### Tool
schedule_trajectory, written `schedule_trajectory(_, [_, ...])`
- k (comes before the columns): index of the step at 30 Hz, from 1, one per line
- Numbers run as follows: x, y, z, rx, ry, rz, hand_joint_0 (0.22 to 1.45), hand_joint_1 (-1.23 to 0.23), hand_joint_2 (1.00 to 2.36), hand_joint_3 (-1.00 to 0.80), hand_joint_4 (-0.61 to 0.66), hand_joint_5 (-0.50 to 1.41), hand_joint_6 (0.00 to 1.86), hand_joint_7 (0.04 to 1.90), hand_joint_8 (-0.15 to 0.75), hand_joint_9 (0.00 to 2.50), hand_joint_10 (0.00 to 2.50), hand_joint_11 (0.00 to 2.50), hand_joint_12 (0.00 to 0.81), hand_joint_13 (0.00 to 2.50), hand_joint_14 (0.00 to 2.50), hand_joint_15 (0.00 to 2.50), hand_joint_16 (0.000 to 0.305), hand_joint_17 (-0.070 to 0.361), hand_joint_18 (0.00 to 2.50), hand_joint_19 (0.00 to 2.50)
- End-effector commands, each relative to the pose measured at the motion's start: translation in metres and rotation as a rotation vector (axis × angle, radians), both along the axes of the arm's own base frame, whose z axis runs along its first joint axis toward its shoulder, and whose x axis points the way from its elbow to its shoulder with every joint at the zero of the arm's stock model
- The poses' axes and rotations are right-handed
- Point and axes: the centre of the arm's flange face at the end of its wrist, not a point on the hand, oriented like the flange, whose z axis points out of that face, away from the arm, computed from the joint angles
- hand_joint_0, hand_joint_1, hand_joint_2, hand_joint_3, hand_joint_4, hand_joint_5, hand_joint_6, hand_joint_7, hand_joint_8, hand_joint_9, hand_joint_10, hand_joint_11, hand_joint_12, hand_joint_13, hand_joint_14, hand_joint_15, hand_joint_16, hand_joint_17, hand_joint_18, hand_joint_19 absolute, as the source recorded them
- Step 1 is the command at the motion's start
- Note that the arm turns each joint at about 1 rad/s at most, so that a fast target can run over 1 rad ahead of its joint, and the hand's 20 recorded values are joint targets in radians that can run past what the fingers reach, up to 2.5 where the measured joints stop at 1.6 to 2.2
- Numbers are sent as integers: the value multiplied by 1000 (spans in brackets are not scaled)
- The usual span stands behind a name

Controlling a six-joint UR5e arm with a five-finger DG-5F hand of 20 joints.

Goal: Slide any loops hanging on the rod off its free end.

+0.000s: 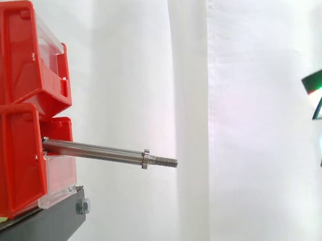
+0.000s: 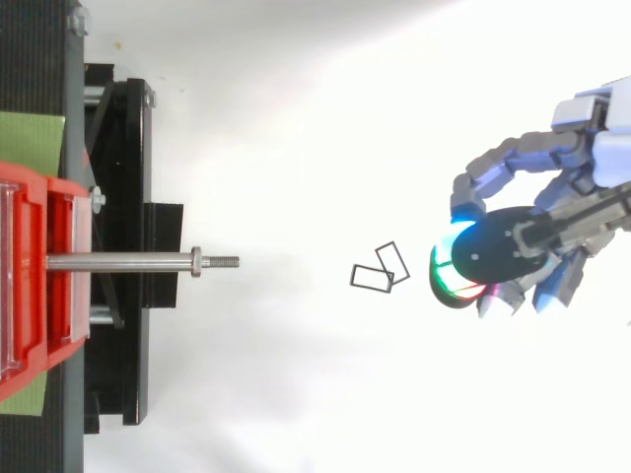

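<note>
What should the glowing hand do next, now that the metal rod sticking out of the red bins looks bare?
Probably just draw back a little and stop. The rod carries nothing up to its threaded free end, from the side and from above, so nothing seems left to slide off. Two small black loops are already off it, seen from above between its tip and the hand.

Side view: level, close on the rod (image 1: 94, 149), bins (image 1: 2, 57) left.
Top view: straight down, further back.
Shared: rod, bins, probably the hand (image 2: 552, 158) at right.
</note>
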Motion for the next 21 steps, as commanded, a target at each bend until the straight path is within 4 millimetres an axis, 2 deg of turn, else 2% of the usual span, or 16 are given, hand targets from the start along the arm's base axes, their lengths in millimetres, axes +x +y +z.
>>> schedule_trajectory(1, [-8, -1, 14, -15, 5, 10, 605, -751, 1018, -114, -75, -146, 916, 1147, 304, 1027, 14, 472, 297, 958, 8, 215, 47, 106, 1002, 421])
schedule_trajectory(7, [-14, -1, 30, -132, -14, 88, 616, -755, 1018, -151, -84, -155, 919, 1135, 292, 1010, 15, 481, 285, 951, 8, 221, 45, 100, 982, 437])
schedule_trajectory(14, [-3, -5, 31, -283, -89, 131, 627, -748, 1019, -206, -91, -167, 917, 1111, 284, 1007, 15, 482, 279, 944, 8, 224, 43, 96, 974, 439])
schedule_trajectory(21, [5, -5, 28, -346, -147, 161, 635, -741, 1018, -245, -94, -174, 915, 1090, 281, 1024, 18, 489, 277, 947, 8, 220, 42, 96, 977, 438])
